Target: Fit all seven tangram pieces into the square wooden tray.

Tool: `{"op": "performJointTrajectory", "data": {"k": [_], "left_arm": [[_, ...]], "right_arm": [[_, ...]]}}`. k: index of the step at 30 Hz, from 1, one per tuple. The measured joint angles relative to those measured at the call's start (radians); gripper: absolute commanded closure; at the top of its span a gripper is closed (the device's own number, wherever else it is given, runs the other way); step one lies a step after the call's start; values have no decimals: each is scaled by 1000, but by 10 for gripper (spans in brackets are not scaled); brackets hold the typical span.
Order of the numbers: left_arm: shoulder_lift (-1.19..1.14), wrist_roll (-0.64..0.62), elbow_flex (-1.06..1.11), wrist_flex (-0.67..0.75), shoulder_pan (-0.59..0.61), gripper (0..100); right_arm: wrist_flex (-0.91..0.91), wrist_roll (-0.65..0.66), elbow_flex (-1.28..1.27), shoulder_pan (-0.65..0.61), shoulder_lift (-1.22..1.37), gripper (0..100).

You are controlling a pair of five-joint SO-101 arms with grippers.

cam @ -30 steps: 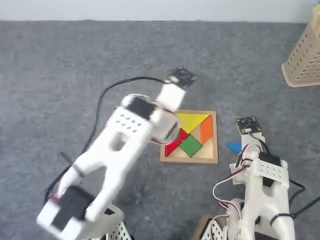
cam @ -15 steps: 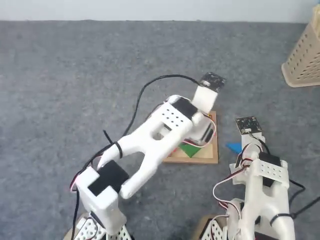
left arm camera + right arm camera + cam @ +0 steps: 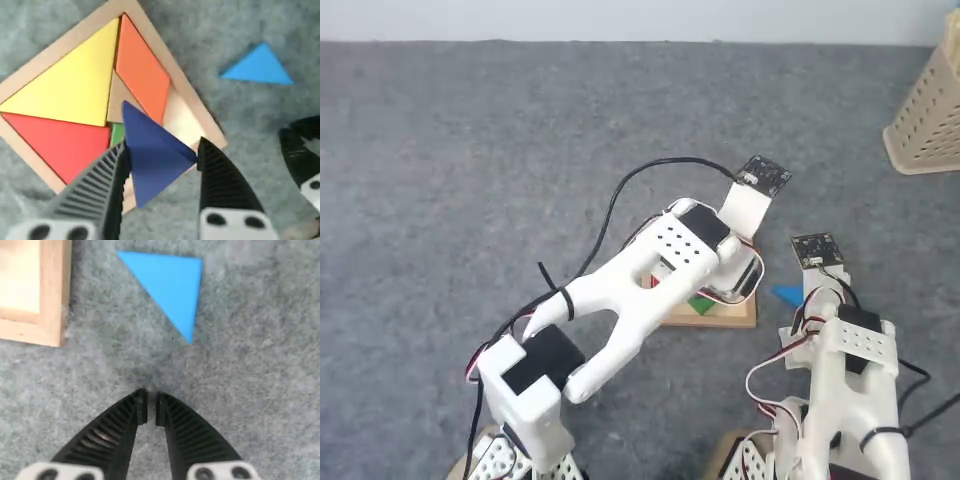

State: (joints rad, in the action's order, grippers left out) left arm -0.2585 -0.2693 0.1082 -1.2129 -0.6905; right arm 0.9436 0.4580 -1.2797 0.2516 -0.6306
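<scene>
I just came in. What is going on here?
The left gripper holds a dark blue triangle above the wooden tray. A yellow piece, a red piece, an orange piece and a green piece lie in it. A light blue triangle lies on the grey carpet beside the tray, in front of the right gripper, which is shut and empty.

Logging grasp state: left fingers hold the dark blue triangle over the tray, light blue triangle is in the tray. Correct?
Not quite. The light blue triangle lies on the carpet beside the tray, per the right wrist view. Left fingers do hold the dark blue triangle over the tray.
</scene>
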Motion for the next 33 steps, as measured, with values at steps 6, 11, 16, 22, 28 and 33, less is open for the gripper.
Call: {"op": "performJointTrajectory", "data": {"k": [6, 11, 16, 22, 28, 33], "left_arm": [[0, 0, 0, -6, 0, 772], [0, 0, 0, -14, 0, 746], [0, 0, 0, -18, 0, 746], [0, 0, 0, -18, 0, 746], [0, 23, 6, -18, 0, 746], [2, 115, 28, -23, 54, 746]], "right_arm": [[0, 0, 0, 0, 0, 943], [0, 0, 0, 0, 0, 943], [0, 0, 0, 0, 0, 943], [0, 0, 0, 0, 0, 943], [0, 0, 0, 0, 0, 943], [0, 0, 0, 0, 0, 952]]}}
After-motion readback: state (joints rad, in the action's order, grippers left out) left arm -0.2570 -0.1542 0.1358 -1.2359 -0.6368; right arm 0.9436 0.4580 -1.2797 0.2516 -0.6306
